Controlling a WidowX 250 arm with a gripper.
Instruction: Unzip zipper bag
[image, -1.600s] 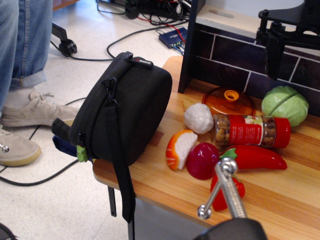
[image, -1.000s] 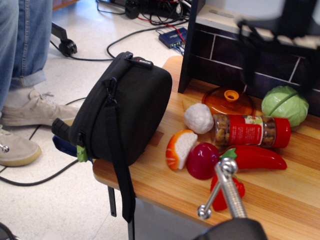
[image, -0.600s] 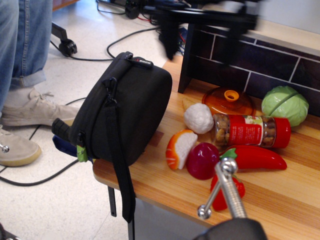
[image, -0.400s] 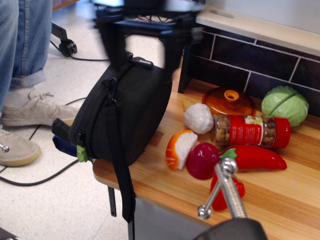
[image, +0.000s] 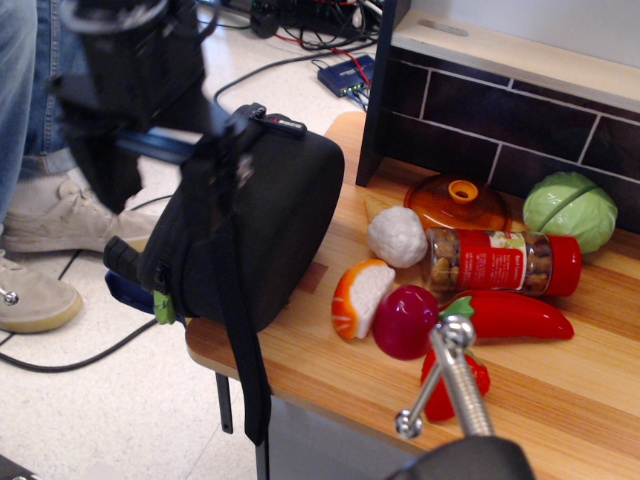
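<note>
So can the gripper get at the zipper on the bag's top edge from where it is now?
Probably yes. The gripper, blurred, sits at the upper left edge of the zipper bag, nothing between them. The toy foods lie to the bag's right, out of the way.

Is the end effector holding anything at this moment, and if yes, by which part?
Nothing is visibly held. The blurred end effector hangs with its fingers spread by the upper left edge of the zipper bag, no grip seen.

Wooden table (image: 560, 390), cabbage (image: 570, 209) at two o'clock, orange lid (image: 457, 203), nut jar (image: 503, 262) lying, white garlic (image: 397, 236), red pepper (image: 510, 315), shoes (image: 35, 255) at nine o'clock
</note>
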